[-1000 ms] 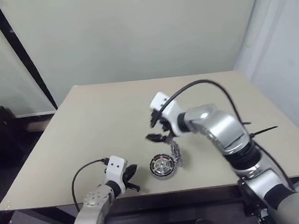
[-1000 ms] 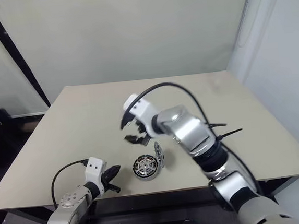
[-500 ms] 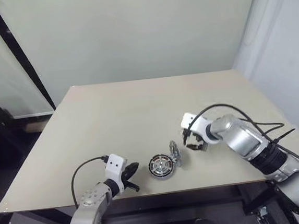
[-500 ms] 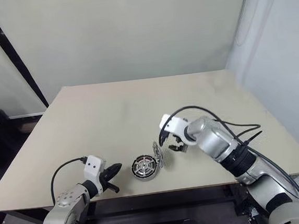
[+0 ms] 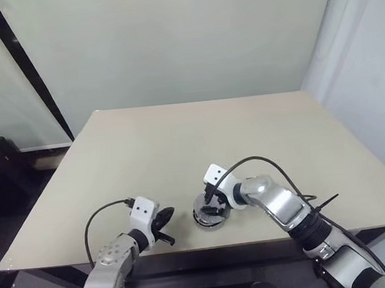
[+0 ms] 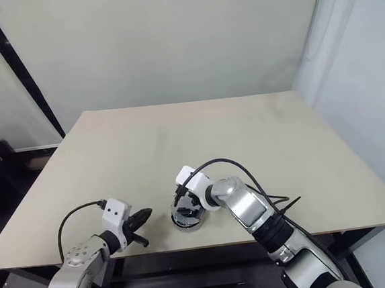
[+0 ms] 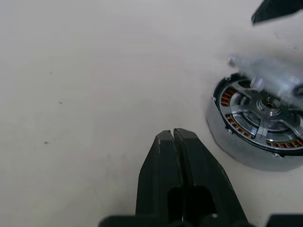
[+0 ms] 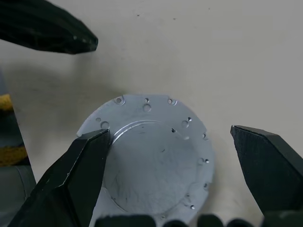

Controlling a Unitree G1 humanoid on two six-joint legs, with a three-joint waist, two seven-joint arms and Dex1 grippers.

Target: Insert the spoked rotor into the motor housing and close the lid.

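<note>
Right, the lid [image 8: 151, 161] is the worry: from my right wrist camera it shows its smooth light-grey face, a flat metal disc with small drilled holes round the rim, and it looks perched over the motor housing [image 7: 258, 127], though I can't tell if it's seated or tipped. The housing sits near the front edge of the tabletop [image 5: 179, 145], a shallow round metal cup with copper-brown windings, and the spoked rotor [image 7: 267, 106] lies inside it, silver arms round a central hub. My right claw [image 8: 177, 156] is spread wide, straddling the lid, one finger at its rim. If I close off-centre, I judge that the thin slick disc could tilt, jam on the rim or skid off across the matte beige tabletop. My left claw [image 7: 174, 142] rests just beside the housing, black fingers pressed together, holding nothing, so the housing isn't braced and could slide.
</note>
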